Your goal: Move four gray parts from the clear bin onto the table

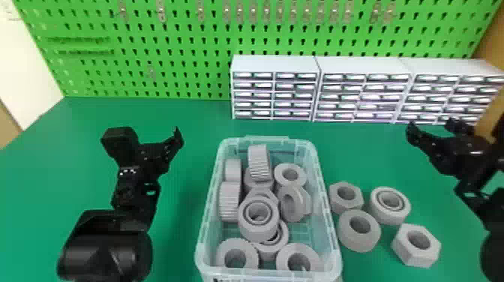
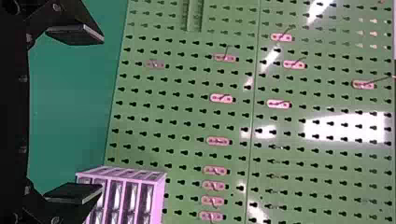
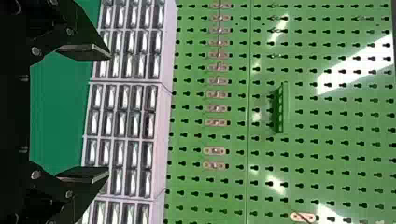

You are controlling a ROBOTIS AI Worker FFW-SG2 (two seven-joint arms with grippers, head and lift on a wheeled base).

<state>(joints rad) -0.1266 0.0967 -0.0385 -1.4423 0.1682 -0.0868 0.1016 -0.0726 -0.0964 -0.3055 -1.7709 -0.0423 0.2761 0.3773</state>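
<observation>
Beyond the right edge of the clear bin [image 1: 332, 240], we are leaving four gray parts [image 1: 358, 242] undisturbed, carefully holding our left gripper [image 2: 102, 114] and right gripper [image 3: 109, 113] spread, empty and clear.

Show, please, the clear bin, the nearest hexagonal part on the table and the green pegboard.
Clear bin [image 1: 330, 219], head view: right rim.
Hexagonal part [image 1: 416, 255], head view: body below hole.
Pegboard [image 1: 195, 57], head view: left half.

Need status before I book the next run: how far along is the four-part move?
Looks complete. Four gray parts sit on the table to the right of the clear bin: two hex, two round. Nothing in hand: left gripper and right gripper are open and empty. More gray parts lie in the bin, but the count of four is met, so likely nothing left.
</observation>
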